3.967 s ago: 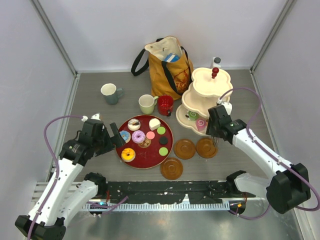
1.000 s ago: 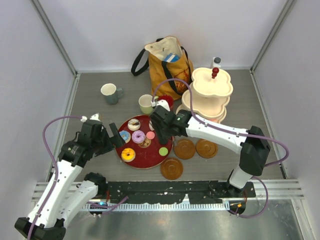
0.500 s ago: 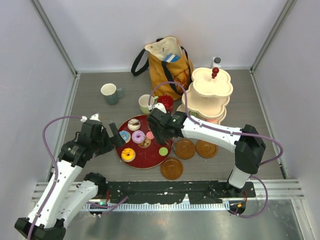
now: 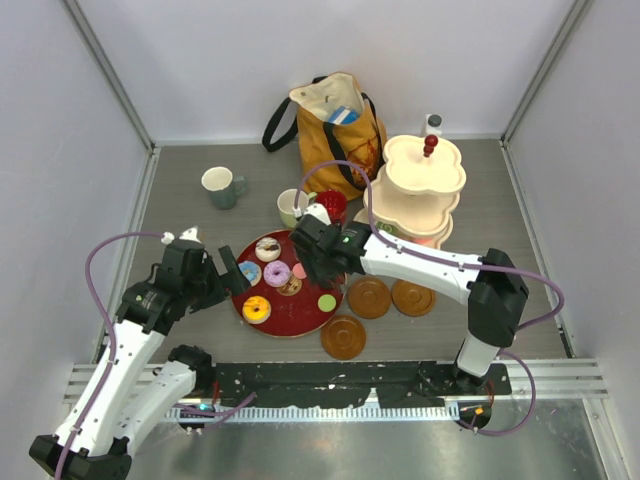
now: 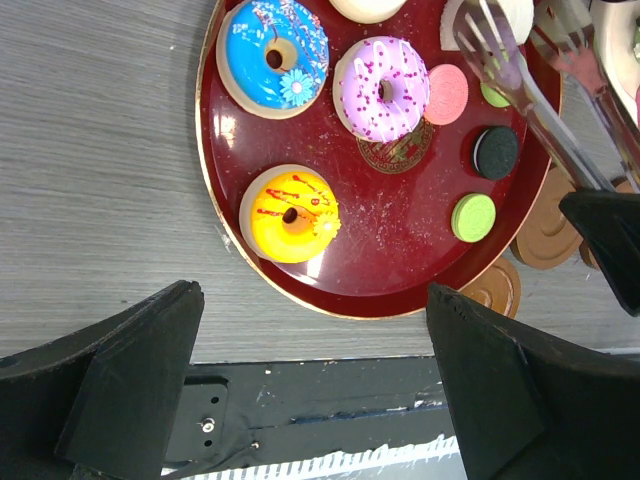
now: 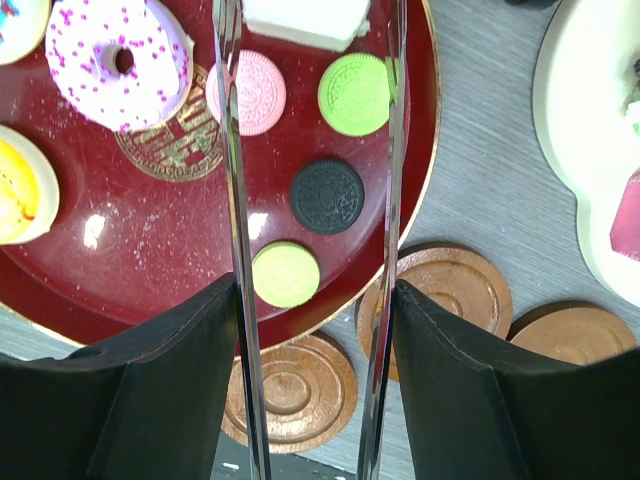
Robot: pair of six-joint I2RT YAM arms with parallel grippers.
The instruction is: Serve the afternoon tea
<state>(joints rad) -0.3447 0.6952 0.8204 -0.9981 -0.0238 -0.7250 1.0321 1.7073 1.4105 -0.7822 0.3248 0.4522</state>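
Note:
My right gripper (image 4: 313,257) (image 6: 315,290) holds metal tongs (image 6: 236,200) over the red tray (image 4: 300,312). The blades stand apart, straddling the black macaron (image 6: 327,196) and a green macaron (image 6: 352,94). Their tips reach the white cake (image 6: 305,15) and the pink macaron (image 6: 250,95). Purple (image 5: 382,88), blue (image 5: 273,55) and yellow (image 5: 290,212) donuts lie on the tray. My left gripper (image 4: 235,272) (image 5: 312,295) hangs open at the tray's left edge, holding nothing. The cream stand (image 4: 425,165) rises at the right.
Three brown saucers (image 4: 369,297) (image 4: 412,296) (image 4: 343,337) lie right of and below the tray. Grey-green (image 4: 220,185), pale green (image 4: 291,207) and red (image 4: 333,205) mugs stand behind it. A mustard tote bag (image 4: 335,125) leans at the back. Grey walls enclose the table.
The right arm swung from the stand over to the tray with the tongs, and in the last second crept slightly further left. The left arm has not moved.

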